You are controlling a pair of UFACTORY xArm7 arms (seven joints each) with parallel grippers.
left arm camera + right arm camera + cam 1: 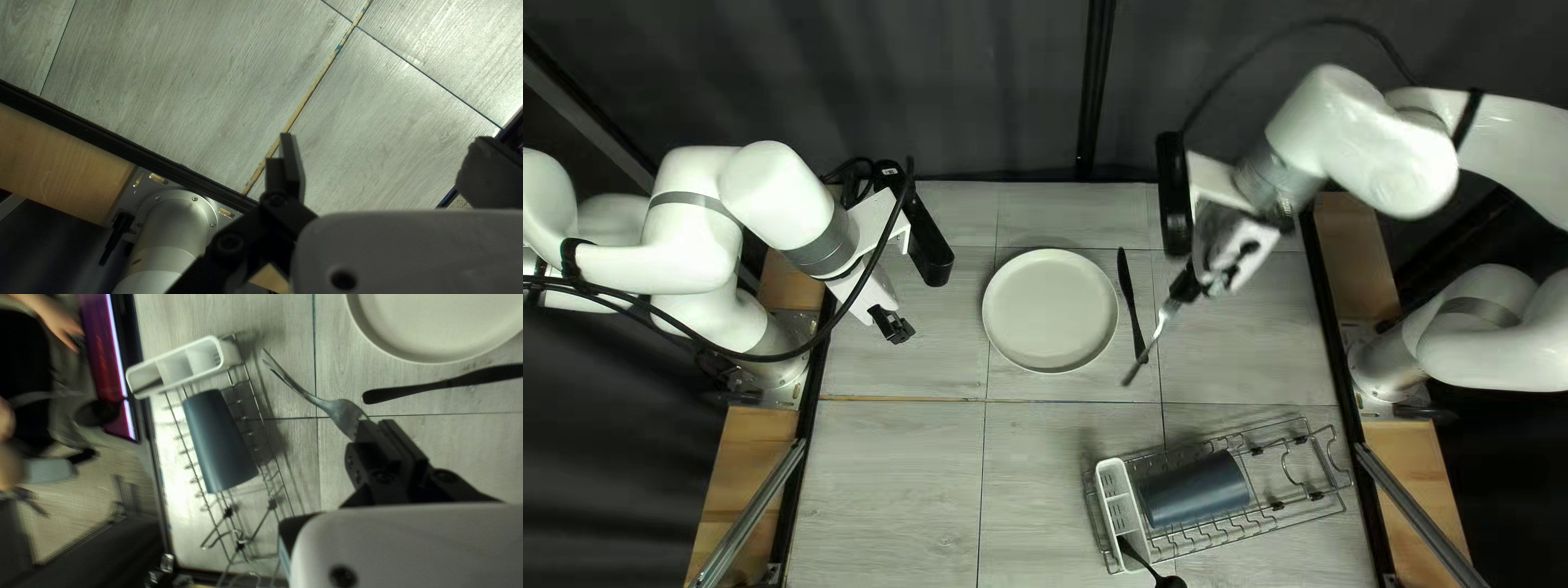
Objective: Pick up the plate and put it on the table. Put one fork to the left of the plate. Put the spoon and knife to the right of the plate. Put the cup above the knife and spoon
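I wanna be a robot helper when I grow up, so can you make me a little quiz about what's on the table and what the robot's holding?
1. Pick one. What is the right gripper holding?
a) a spoon
b) a fork
c) a bowl

2. True or false? The knife lies on the table beside the plate, not on it.

3. Fill the gap. The cup is lying on its ____.

Key: 1. b; 2. true; 3. side
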